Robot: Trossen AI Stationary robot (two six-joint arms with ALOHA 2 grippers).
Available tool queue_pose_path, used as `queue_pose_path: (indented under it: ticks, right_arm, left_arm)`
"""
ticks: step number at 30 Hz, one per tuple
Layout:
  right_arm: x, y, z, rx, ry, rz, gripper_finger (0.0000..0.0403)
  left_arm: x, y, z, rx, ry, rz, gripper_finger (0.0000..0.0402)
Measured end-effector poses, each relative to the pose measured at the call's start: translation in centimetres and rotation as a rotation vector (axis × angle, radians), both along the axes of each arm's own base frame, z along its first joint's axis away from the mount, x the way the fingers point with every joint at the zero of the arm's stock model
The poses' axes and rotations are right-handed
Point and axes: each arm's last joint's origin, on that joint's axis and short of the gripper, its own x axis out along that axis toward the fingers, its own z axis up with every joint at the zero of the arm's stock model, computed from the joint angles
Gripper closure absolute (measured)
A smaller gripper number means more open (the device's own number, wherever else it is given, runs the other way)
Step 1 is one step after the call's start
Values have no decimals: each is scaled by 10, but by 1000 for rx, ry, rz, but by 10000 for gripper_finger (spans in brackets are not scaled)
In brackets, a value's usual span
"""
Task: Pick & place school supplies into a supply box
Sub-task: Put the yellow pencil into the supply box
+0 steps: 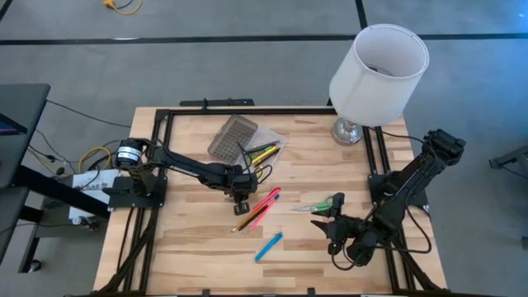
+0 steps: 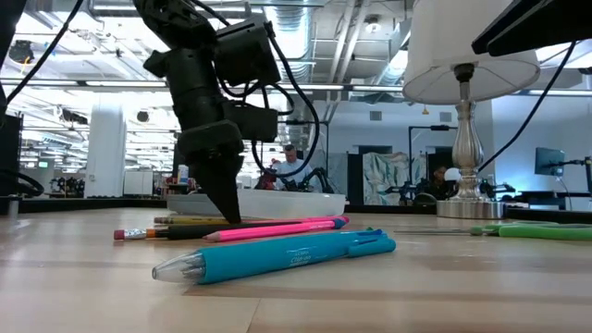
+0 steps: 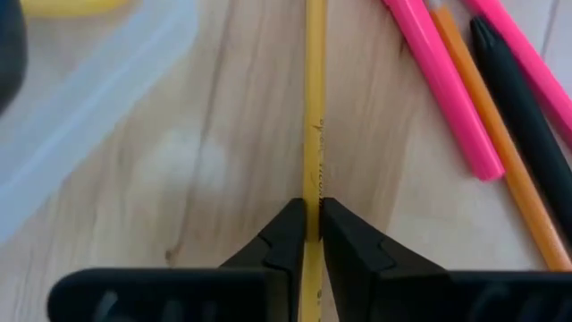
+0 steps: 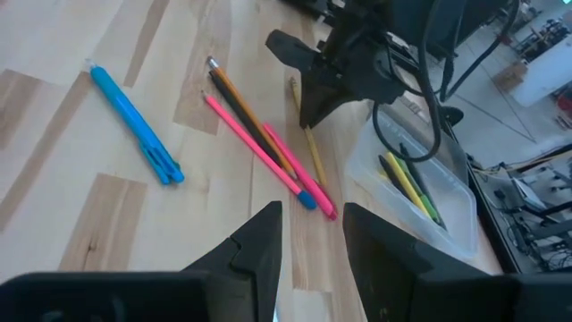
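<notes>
My left gripper (image 1: 241, 195) stands over the middle of the table, fingers down, shut on a yellow pencil (image 3: 313, 107). Beside the pencil lie two pink pens (image 1: 266, 203), an orange pencil (image 3: 500, 152) and a dark pen (image 3: 527, 116). A blue marker (image 1: 268, 246) lies nearer the front edge. Green-handled scissors (image 1: 322, 204) lie to the right. The clear supply box (image 1: 266, 153) holds yellow and green sticks, and its grey grid lid (image 1: 233, 136) lies beside it. My right gripper (image 4: 313, 241) is open and empty near the scissors. My left gripper pinches the yellow pencil's shaft (image 3: 313, 192) between its two fingertips (image 3: 288, 234), which lie across it. The fingers come from above, pointing down (image 2: 227, 208). The pencil lies flat along the table.
A white-shaded lamp (image 1: 379, 66) stands at the table's far right corner. A black frame (image 1: 165, 132) runs along the table's edges. Bare wood lies at the front left (image 1: 181, 256).
</notes>
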Motion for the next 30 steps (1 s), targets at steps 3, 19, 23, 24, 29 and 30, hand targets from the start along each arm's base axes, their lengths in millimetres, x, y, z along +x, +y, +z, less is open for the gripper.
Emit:
queue_pose_path:
  ticks: [3, 19, 23, 24, 29, 30]
  right_arm:
    - [0, 0, 0, 0, 0, 0, 287]
    - [0, 0, 0, -4, 4, 0, 287]
    - [0, 0, 0, -5, 5, 0, 287]
    - [0, 0, 0, -5, 5, 0, 287]
    - [0, 0, 0, -5, 5, 0, 287]
    - [0, 0, 0, -5, 5, 0, 287]
  left_arm:
    - [-2, -5, 0, -5, 15, 3, 371]
    - [-34, -36, 11, -121, 271, -31, 369]
    - [-45, -40, 14, -151, 337, -30, 368]
    - [-46, -42, 14, -142, 342, -26, 368]
    - [-48, -49, 14, -90, 333, -45, 368]
    - [-48, -50, 13, -79, 329, -44, 368]
